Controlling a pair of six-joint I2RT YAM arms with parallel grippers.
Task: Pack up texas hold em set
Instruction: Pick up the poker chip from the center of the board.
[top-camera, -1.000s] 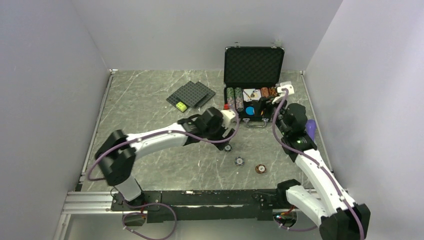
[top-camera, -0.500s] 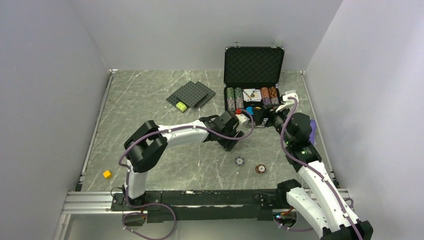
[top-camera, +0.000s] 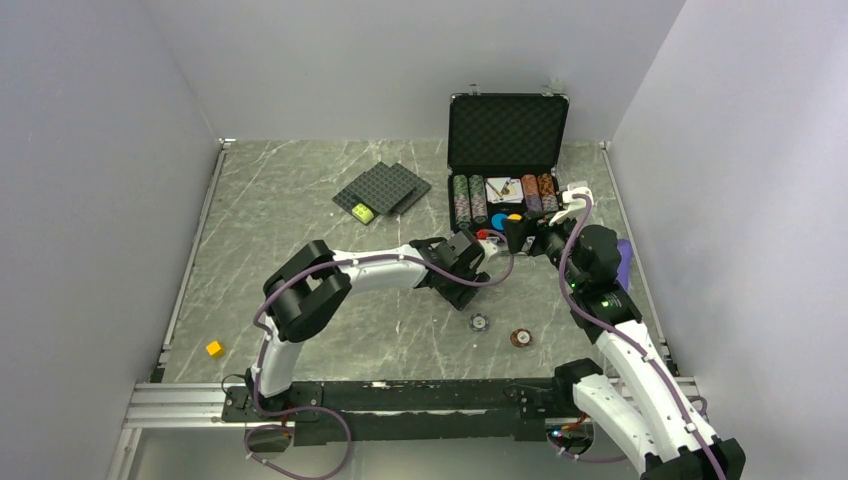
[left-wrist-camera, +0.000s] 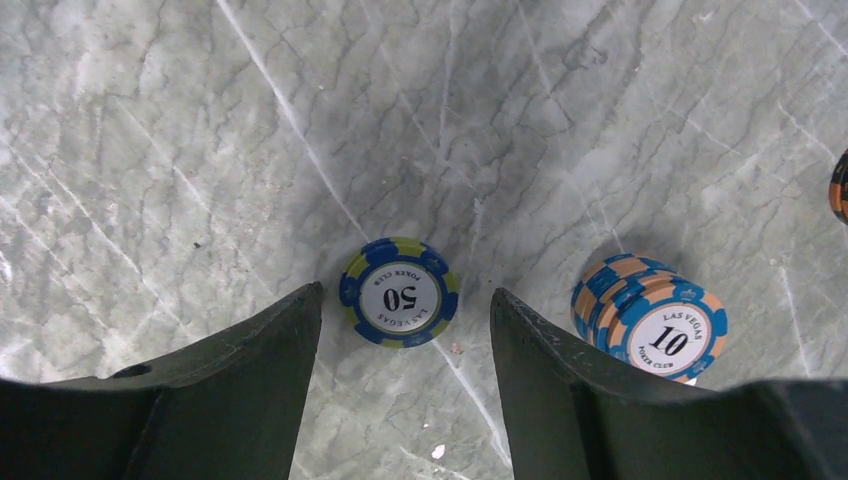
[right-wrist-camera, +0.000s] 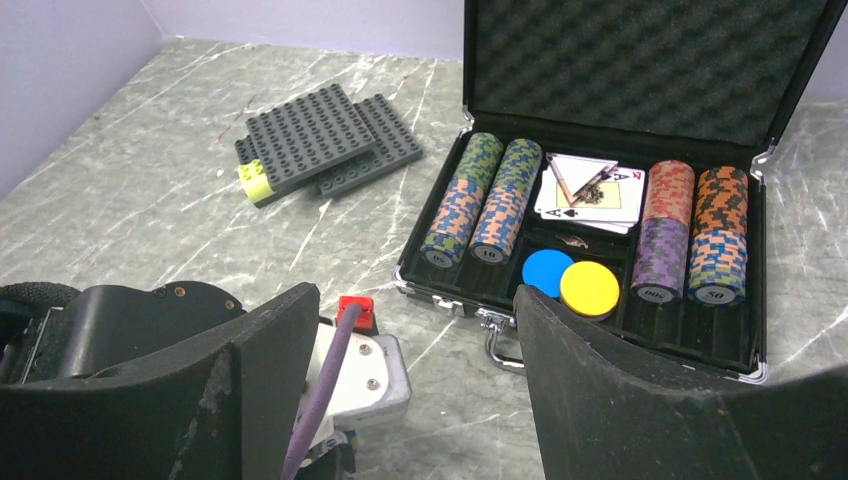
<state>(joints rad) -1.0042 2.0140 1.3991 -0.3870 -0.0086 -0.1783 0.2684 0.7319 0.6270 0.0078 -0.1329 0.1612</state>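
Note:
The black briefcase (top-camera: 508, 130) stands open at the back right, with rows of chips, cards (right-wrist-camera: 590, 185), a blue disc (right-wrist-camera: 548, 272) and a yellow disc (right-wrist-camera: 589, 288) in its foam base (right-wrist-camera: 610, 300). My left gripper (left-wrist-camera: 405, 295) is open, low over the table, with a blue and yellow-green "50" chip (left-wrist-camera: 400, 305) lying just ahead of its tips. A blue and orange "10" stack (left-wrist-camera: 655, 320) sits to its right and also shows in the top view (top-camera: 479, 322). A brown chip (top-camera: 521, 338) lies nearby. My right gripper (right-wrist-camera: 410, 300) is open and empty in front of the case.
Dark grey studded plates (top-camera: 383, 189) with a yellow-green brick (top-camera: 362, 213) lie left of the case. A small yellow block (top-camera: 214, 348) sits near the left front. A purple object (top-camera: 622, 255) lies by the right wall. My left wrist (right-wrist-camera: 350, 370) is close under the right gripper.
My left arm has lowered its gripper to the "50" chip. My right gripper has drawn back from over the case to its front. The yellow block is uncovered.

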